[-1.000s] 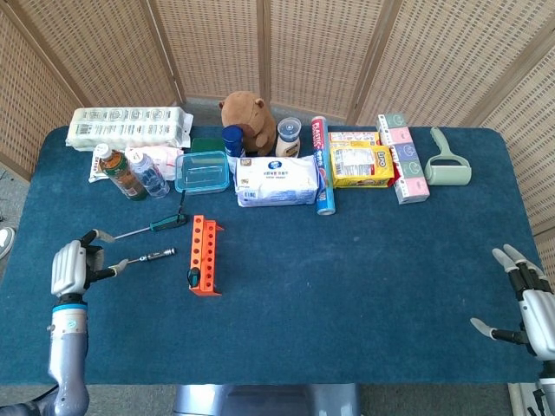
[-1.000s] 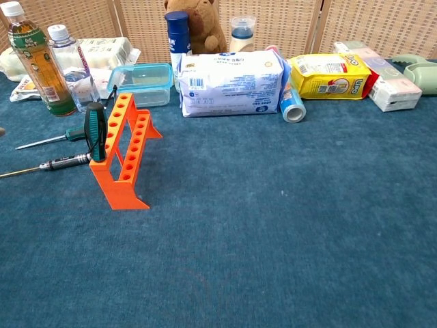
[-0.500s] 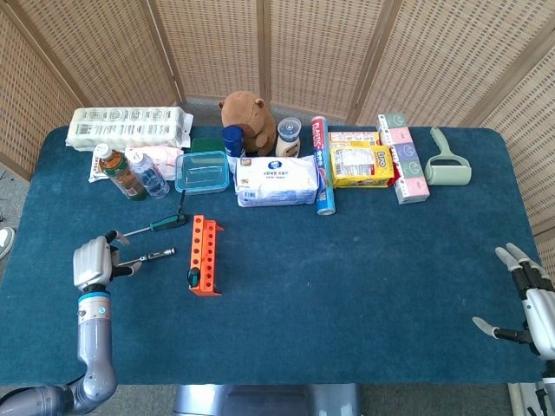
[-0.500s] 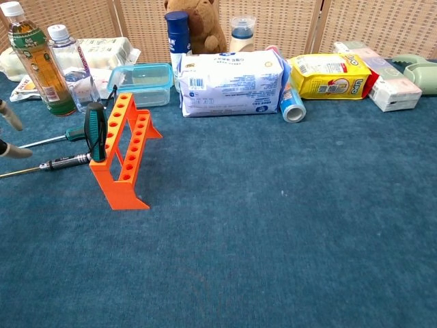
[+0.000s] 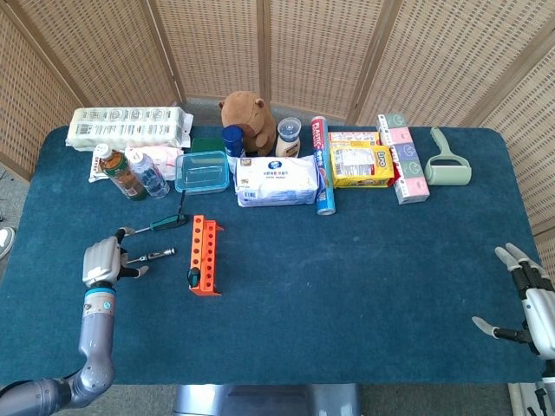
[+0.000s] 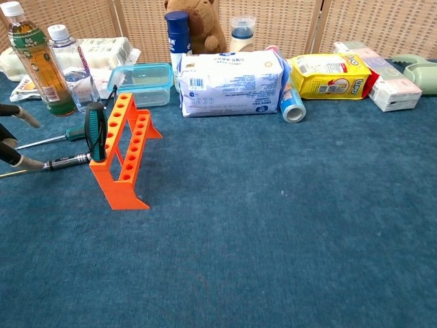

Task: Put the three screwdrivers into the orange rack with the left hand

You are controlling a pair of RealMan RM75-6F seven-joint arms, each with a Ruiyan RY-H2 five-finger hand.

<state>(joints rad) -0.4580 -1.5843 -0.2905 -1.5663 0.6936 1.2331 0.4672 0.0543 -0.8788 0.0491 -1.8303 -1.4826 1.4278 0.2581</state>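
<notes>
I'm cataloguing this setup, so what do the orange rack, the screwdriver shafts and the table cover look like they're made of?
The orange rack looks like matte moulded or printed plastic, uniform in colour. The shafts of the two loose screwdrivers look like bare metal, thin, one silvery and one gold-coloured. The table cover appears to be blue felt or carpet, with a fuzzy texture.

Woven screen behind blue table

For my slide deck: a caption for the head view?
Left hand reaches the silver screwdriver beside the orange rack.
</notes>
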